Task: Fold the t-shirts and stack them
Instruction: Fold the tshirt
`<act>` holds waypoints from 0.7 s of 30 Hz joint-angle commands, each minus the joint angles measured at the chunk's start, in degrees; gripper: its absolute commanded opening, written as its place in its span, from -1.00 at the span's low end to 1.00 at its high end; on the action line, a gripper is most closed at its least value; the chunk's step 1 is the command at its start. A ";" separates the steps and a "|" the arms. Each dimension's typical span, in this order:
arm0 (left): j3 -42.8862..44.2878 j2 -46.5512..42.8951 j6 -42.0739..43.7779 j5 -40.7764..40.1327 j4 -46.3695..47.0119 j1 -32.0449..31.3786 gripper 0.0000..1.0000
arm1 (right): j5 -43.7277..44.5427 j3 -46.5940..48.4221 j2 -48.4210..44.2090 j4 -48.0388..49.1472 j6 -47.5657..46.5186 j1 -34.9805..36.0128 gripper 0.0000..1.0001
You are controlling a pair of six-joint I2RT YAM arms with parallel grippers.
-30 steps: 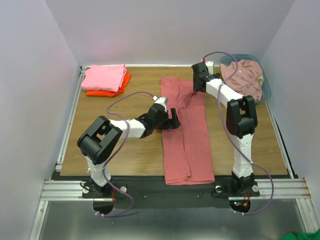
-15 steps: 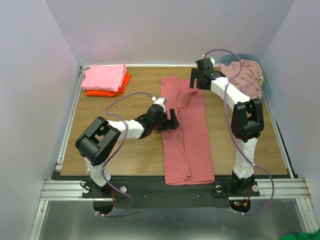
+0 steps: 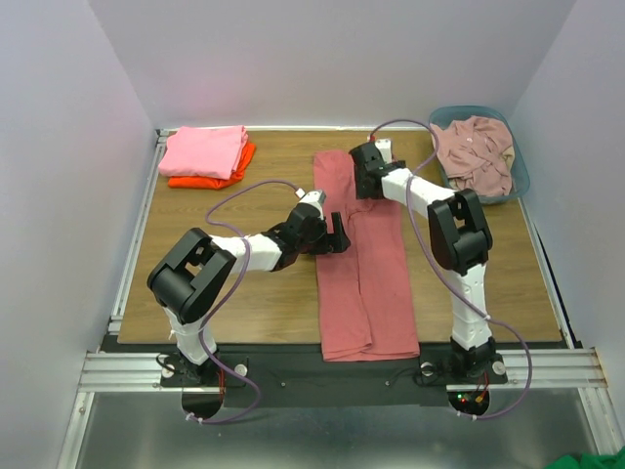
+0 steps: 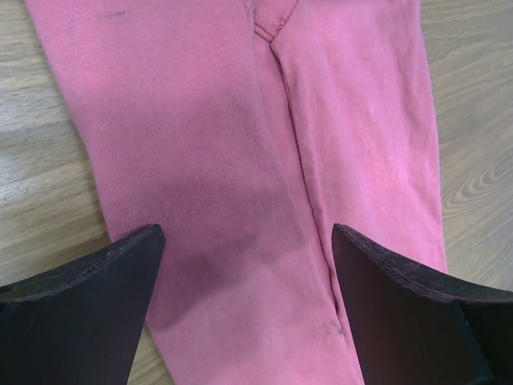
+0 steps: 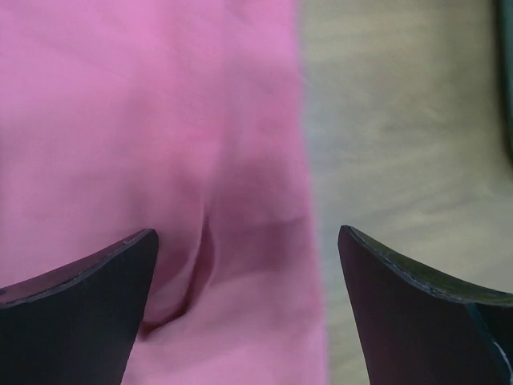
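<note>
A coral-red t-shirt [image 3: 363,264] lies folded lengthwise in a long strip down the middle of the table. It also shows in the left wrist view [image 4: 256,160] and in the right wrist view [image 5: 160,144]. My left gripper [image 3: 339,237] is open just above the strip's left edge, at mid length. My right gripper [image 3: 363,181] is open over the strip's far end, near its right edge. A bright pink t-shirt [image 3: 203,151] lies folded on an orange t-shirt [image 3: 210,179] at the far left. A pale dusty-pink t-shirt [image 3: 476,151] is crumpled in the basket.
The blue-grey plastic basket [image 3: 520,176] stands at the far right corner. Bare wooden table [image 3: 244,293] lies on both sides of the strip. White walls close the table in at the left, the back and the right.
My right gripper has swung left from beside the basket to over the far end of the coral-red shirt. My left gripper has barely moved.
</note>
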 commanded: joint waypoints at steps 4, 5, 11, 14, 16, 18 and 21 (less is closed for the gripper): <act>-0.52 -0.86 0.38 -2.12 -2.26 -0.21 0.97 | 12.30 -10.81 -13.00 0.24 5.39 -2.12 1.00; -0.43 -0.86 0.37 -2.12 -2.44 -0.21 0.97 | 13.17 -13.70 -14.49 0.24 6.27 -2.29 1.00; 0.01 -1.92 0.55 -1.77 -2.18 -0.30 0.97 | -3.98 -20.75 -24.69 0.68 9.61 -2.29 1.00; 0.54 -3.14 0.73 -0.89 -2.62 -0.29 0.97 | -17.07 -26.99 -28.04 6.36 10.23 -2.20 1.00; 0.45 -4.46 0.99 -0.19 -2.70 -0.30 0.97 | -25.26 -30.50 -30.05 8.67 10.58 -2.12 1.00; -0.16 -7.88 1.86 1.31 -2.62 -0.29 0.97 | -27.16 -32.27 -31.11 10.87 11.54 -1.33 1.00; -2.79 -15.17 2.22 0.08 -2.62 -0.29 0.97 | -23.47 -35.17 -32.35 12.02 12.07 1.57 1.00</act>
